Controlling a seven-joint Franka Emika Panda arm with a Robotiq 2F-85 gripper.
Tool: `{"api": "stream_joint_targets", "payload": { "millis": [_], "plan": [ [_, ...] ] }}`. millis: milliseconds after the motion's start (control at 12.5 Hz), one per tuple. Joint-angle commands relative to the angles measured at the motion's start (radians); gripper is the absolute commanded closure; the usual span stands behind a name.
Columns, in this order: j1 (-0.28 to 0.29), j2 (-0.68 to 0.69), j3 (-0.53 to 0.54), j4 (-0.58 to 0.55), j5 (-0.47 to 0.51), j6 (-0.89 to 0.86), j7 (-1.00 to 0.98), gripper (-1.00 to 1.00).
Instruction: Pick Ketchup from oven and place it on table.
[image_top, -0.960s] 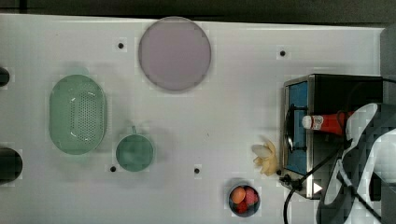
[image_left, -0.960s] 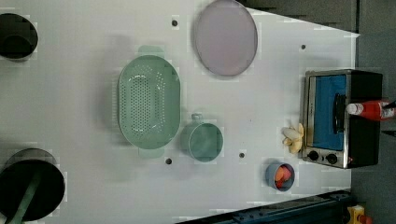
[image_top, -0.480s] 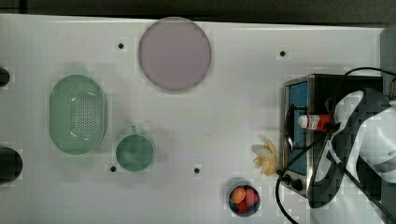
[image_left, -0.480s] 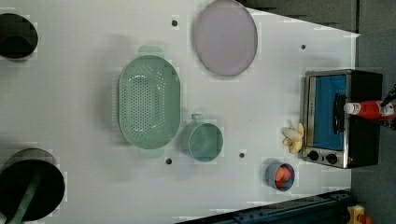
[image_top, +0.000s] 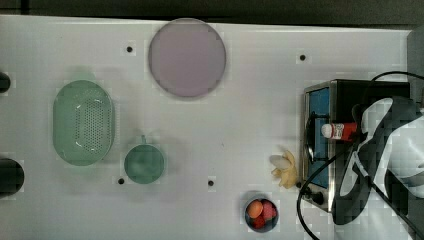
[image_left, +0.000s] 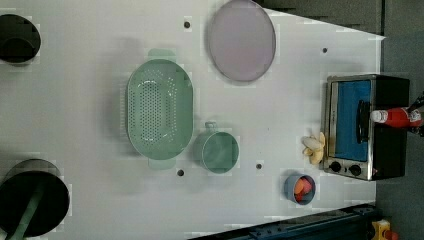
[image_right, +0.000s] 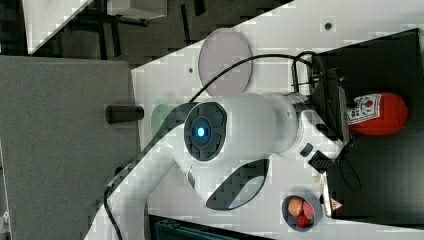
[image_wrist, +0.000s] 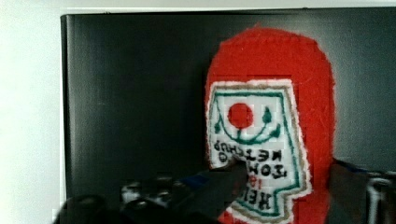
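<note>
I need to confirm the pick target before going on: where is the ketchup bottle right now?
The ketchup bottle lies on its side on the oven's black top, at the top view's right edge, cap pointing toward the glass door, with the gripper straddling it.

White arm bent low, hand (image_wrist: 280, 191) pointing down, fingers (image_wrist: 219, 184) apparently parted.

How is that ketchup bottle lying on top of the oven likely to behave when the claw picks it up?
The ketchup bottle lies on its side on the oven top, so its rounded body may roll if nudged off-centre. It looks like slim squeeze plastic, so probably light and slightly yielding. The claw straddles its labelled middle, which should keep it fairly level when lifted.
</note>
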Motion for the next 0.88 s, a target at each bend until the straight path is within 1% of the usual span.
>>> {"api": "stream_joint_targets", "payload": {
  "millis": [80,240,400,560,880],
  "plan": [
    [-0.015,0.004,-0.017,0.011,0.012,-0.018,-0.022,-0.24],
    [-0.008,-0.017,-0.017,0.048,0.005,-0.021,-0.027,-0.24],
    [0.016,-0.055,-0.015,0.095,-0.019,-0.044,-0.071,-0.24],
    [0.064,-0.096,-0.009,0.14,-0.063,-0.123,-0.126,-0.24],
    [0.187,-0.196,0.043,0.183,-0.071,-0.345,-0.13,-0.24]
  ]
}}
